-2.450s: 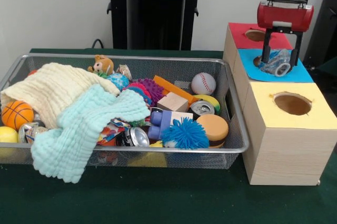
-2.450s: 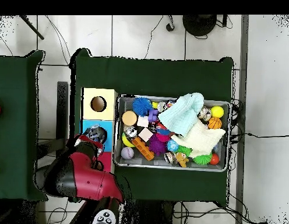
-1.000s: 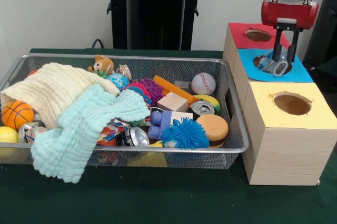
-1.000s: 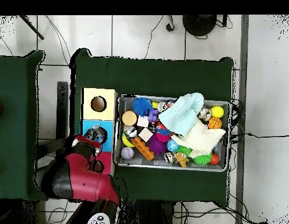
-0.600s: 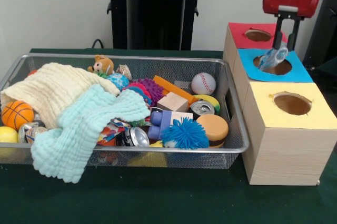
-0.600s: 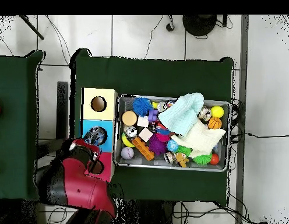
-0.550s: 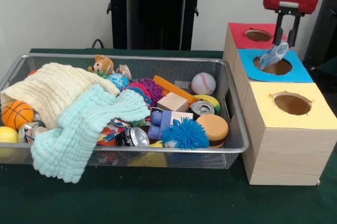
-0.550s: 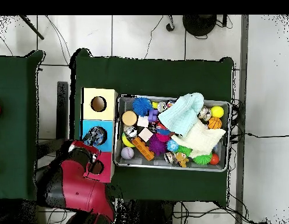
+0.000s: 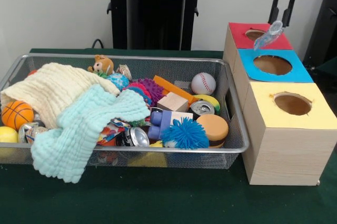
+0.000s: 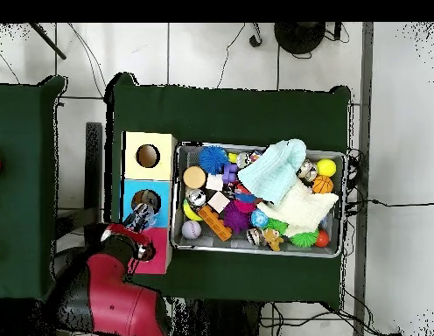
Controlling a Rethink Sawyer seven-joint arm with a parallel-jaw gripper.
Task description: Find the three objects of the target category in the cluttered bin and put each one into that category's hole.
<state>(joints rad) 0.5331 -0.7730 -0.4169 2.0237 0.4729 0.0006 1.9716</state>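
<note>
Gripper (image 9: 280,16) holds crushed plastic bottle (image 9: 267,35) above green table (image 9: 158,200).

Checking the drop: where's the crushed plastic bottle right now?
Front view: the crushed plastic bottle hangs at the tips of the tool, upper right, above the red box beside the blue box. It is not in any hole.

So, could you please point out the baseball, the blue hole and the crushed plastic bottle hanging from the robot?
baseball (image 9: 203,83), front view, middle of the ball.
blue hole (image 9: 273,64), front view, centre of the opening.
crushed plastic bottle (image 9: 267,35), front view, middle of its body.
</note>
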